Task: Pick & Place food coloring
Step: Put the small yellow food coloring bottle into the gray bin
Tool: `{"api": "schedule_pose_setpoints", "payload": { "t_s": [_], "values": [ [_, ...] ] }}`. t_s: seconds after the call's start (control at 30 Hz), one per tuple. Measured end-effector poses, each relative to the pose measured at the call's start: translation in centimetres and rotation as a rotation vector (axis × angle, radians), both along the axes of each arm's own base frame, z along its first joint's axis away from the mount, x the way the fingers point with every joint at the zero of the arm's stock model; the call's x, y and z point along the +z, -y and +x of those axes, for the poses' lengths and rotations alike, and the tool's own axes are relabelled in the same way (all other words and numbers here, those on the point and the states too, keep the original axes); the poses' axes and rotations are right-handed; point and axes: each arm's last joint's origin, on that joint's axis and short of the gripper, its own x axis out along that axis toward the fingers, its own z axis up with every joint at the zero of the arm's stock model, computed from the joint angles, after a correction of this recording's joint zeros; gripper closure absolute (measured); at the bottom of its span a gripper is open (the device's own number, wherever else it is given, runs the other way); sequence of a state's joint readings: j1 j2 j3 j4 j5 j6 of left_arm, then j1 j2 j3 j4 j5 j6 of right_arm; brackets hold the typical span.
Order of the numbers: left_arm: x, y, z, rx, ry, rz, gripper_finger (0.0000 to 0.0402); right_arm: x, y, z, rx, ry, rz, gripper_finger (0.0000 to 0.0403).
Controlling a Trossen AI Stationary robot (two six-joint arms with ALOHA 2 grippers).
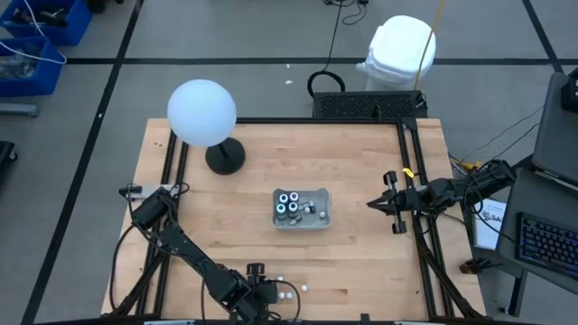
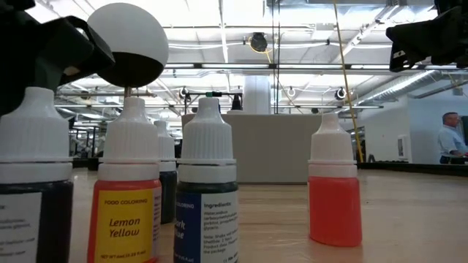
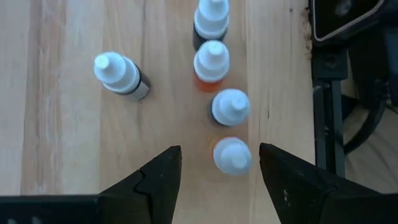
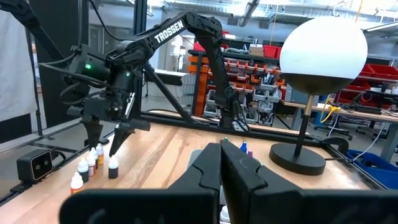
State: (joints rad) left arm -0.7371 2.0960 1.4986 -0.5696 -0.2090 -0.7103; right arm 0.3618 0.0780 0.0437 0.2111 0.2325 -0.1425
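Observation:
Several small food coloring bottles with white dropper caps [image 3: 211,62] stand upright on the wood near the table's near edge [image 1: 287,293]. In the low view they show close up [image 2: 208,190]. My left gripper [image 3: 219,152] hovers over them, open and pointing down, and one pale-capped bottle [image 3: 232,155] lies between and below its fingers. The right wrist view shows those fingers [image 4: 104,144] above the bottles, touching none. A clear tray [image 1: 318,219] at mid-table holds dark round jars with pale ring tops [image 1: 287,206]. My right gripper [image 1: 375,204] waits shut at the table's right side [image 4: 221,158].
A lamp with a white globe [image 1: 201,112] stands on a dark round base [image 1: 225,158] at the far left of the table. Dark frame rails [image 1: 417,181] run along both sides. One bottle [image 3: 118,74] stands apart from the row. A person [image 2: 450,139] is in the room beyond.

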Motion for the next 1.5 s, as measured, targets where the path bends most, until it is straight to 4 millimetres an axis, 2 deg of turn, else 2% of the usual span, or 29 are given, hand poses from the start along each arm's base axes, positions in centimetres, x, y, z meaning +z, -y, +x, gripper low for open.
{"api": "schedule_pose_setpoints", "payload": {
  "t_s": [0.17,0.47,0.6,0.97,1.07,1.17,1.33,1.5],
  "values": [
    [0.2,0.2,0.4,-0.038,0.043,-0.014,0.0183,0.0,0.0,0.0,0.000,0.000,0.000,0.0403],
    [0.2,0.1,0.4,-0.041,0.021,-0.028,0.0187,0.0,0.0,0.0,0.000,0.000,0.000,0.0403],
    [0.2,-0.1,0.5,-0.036,0.018,-0.030,0.0216,0.0,0.0,0.0,-0.001,0.000,0.000,0.0403],
    [0.0,-0.7,0.7,-0.051,-0.046,-0.053,0.0327,0.0,0.0,0.0,-0.001,-0.005,-0.002,0.0403],
    [0.4,-0.9,0.5,-0.077,-0.083,-0.039,0.0332,-0.1,0.0,0.0,-0.001,-0.007,-0.003,0.0403],
    [1.9,-1.1,0.2,-0.095,-0.114,-0.002,0.0332,-0.1,0.0,0.0,-0.001,-0.007,-0.003,0.0403],
    [7.4,-1.8,0.5,-0.130,-0.064,0.015,0.0330,-0.1,0.0,0.0,0.000,-0.014,0.002,0.0403],
    [12.6,-4.2,2.0,-0.115,-0.033,0.096,0.0330,-0.1,0.0,0.0,0.001,-0.016,0.012,0.0403]
  ]
}}
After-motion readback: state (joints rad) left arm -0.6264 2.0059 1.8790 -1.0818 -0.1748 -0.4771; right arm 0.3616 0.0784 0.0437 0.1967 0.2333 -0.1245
